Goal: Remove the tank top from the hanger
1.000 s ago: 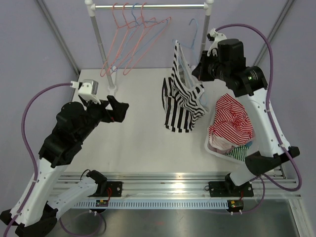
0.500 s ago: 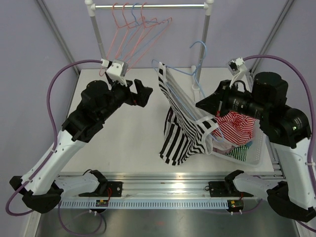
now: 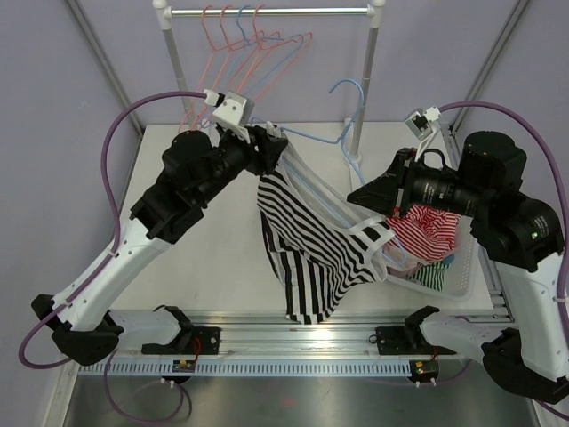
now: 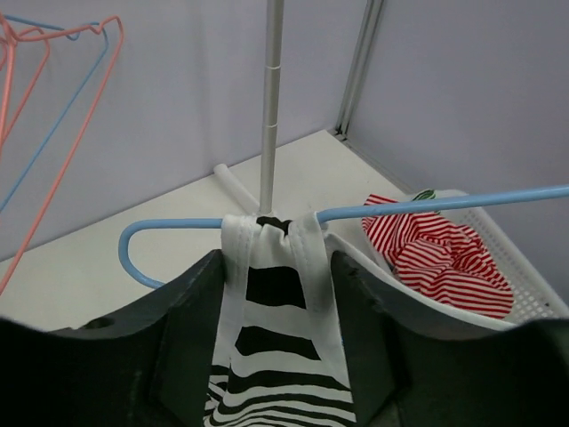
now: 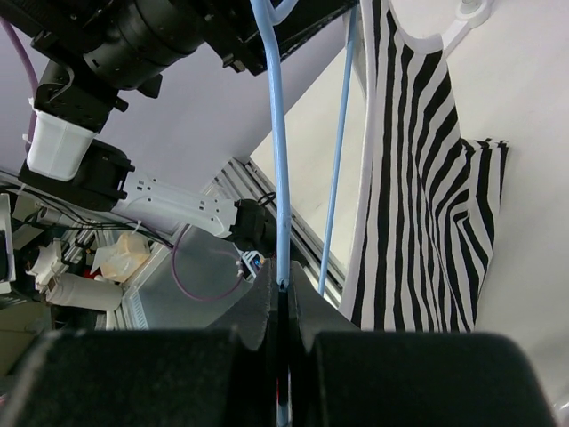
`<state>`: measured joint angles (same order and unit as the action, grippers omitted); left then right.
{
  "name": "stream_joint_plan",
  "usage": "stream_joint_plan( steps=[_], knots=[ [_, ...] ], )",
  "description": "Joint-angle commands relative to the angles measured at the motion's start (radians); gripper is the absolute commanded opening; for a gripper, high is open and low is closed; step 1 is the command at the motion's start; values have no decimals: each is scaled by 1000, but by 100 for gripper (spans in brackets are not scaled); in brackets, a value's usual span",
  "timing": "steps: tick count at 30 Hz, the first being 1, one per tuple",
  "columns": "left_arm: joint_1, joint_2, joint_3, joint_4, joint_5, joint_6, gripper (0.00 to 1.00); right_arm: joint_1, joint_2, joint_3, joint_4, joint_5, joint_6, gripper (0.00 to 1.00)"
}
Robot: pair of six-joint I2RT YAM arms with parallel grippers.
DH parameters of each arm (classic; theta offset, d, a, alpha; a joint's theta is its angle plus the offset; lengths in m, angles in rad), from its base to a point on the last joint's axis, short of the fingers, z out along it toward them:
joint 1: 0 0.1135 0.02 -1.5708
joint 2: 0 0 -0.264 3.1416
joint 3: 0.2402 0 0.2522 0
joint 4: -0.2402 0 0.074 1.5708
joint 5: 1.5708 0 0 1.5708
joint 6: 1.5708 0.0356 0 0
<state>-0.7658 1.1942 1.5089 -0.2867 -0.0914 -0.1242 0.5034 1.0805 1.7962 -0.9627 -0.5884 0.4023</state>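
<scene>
The black-and-white striped tank top (image 3: 311, 258) hangs from a light blue hanger (image 3: 311, 142) held in the air over the table. My right gripper (image 3: 363, 197) is shut on the hanger's wire, which runs up out of its jaws in the right wrist view (image 5: 282, 178); the right gripper (image 5: 283, 283) has the tank top (image 5: 418, 178) beside it. My left gripper (image 3: 274, 144) is at the top of the garment. In the left wrist view the left gripper (image 4: 277, 267) is open, with the white straps (image 4: 311, 267) between its fingers, looped over the hanger (image 4: 427, 206).
A white basket (image 3: 464, 283) holding red-striped clothes (image 3: 427, 227) stands at the right; it also shows in the left wrist view (image 4: 533, 307). The clothes rack (image 3: 267, 12) with several pink and blue hangers (image 3: 236, 62) stands at the back, its right pole (image 4: 271, 107) close behind the hanger.
My left arm swung right, and its open jaws now straddle the tank top's straps. The right arm came forward from the rack with the hanger, and the garment drifted left.
</scene>
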Motion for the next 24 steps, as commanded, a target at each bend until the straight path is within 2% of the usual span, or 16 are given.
stream_joint_plan(
  steps=[1, 3, 4, 5, 6, 9, 10, 14, 16, 19, 24],
  knots=[
    [-6, 4, 24, 43, -28, 21, 51, 7, -13, 25, 65, -11, -2, 0],
    [-6, -4, 5, 55, -24, 21, 46, 6, -10, 25, 58, 2, -11, 0],
    [-6, -5, 2, 57, -25, 23, 39, 6, -8, 23, 61, 2, -14, 0],
    [-6, -4, 7, 47, -31, 27, 15, 6, -8, 20, 61, 2, -16, 0],
    [-6, -2, 13, 44, -39, 29, 8, 6, -10, 16, 65, 7, -19, 0],
    [-6, 2, 26, 12, -106, 34, 0, 6, -17, -12, 70, 30, -51, 0],
    [-6, 2, 31, 0, -134, 31, 0, 7, -19, -23, 61, 39, -65, 0],
    [-1, -24, 30, -86, -412, -23, 0, 6, -43, -140, 48, 16, -183, 0],
    [20, -38, 17, -155, -482, -60, 0, 6, -65, -197, 73, -34, -236, 0],
    [88, -67, -6, -229, -499, -135, 0, 7, -119, -296, 120, -117, -287, 0],
    [201, -74, -13, -319, -404, -233, 0, 6, -235, -417, 215, -134, -306, 0]
  ],
)
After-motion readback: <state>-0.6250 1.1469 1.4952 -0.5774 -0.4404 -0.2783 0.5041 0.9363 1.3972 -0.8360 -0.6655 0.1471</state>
